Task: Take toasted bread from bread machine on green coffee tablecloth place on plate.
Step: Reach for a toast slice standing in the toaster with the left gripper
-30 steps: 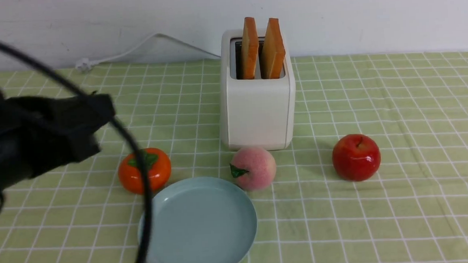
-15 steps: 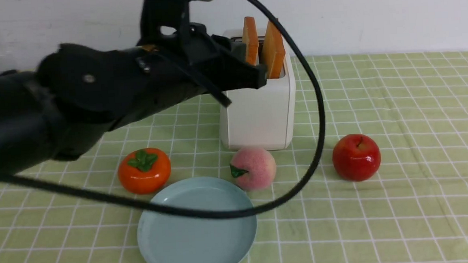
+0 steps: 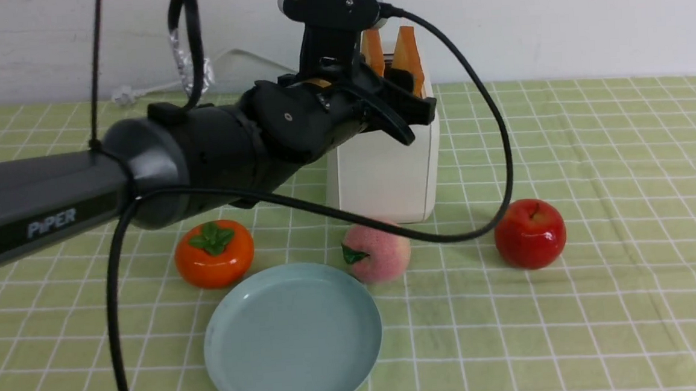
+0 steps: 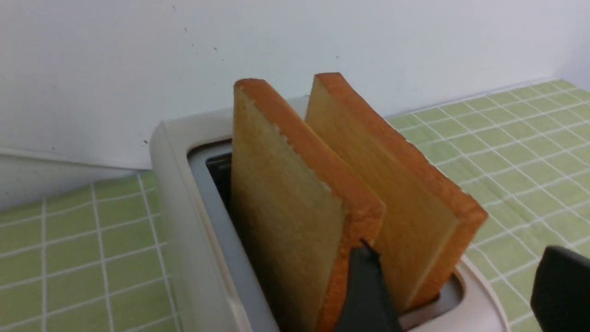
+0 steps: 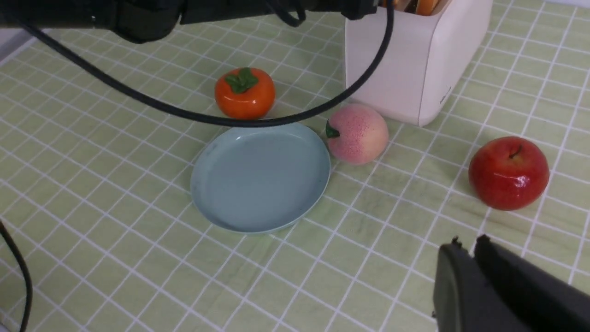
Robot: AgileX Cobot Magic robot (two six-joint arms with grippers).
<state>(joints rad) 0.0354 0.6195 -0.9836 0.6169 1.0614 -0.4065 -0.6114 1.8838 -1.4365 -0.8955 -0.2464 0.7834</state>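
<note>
I saw the toasted bread (image 4: 290, 198), two slices, standing in the slots of the bread machine (image 3: 383, 175). The left tool (image 4: 461, 286) was open beside it. "PiPER" was readable on the left arm (image 3: 159, 165); the machine's small side marking was illegible. That arm partly hid the slices. The right tool (image 5: 469, 244), cut off by its wrist view, was nearly closed.

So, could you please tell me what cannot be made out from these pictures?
- Front view: most of the toaster's slotted top, behind the left arm.
- Left wrist view: the lower parts of both toast slices, sunk inside the toaster.
- Right wrist view: the toast's upper parts, cut off by the edge.
</note>
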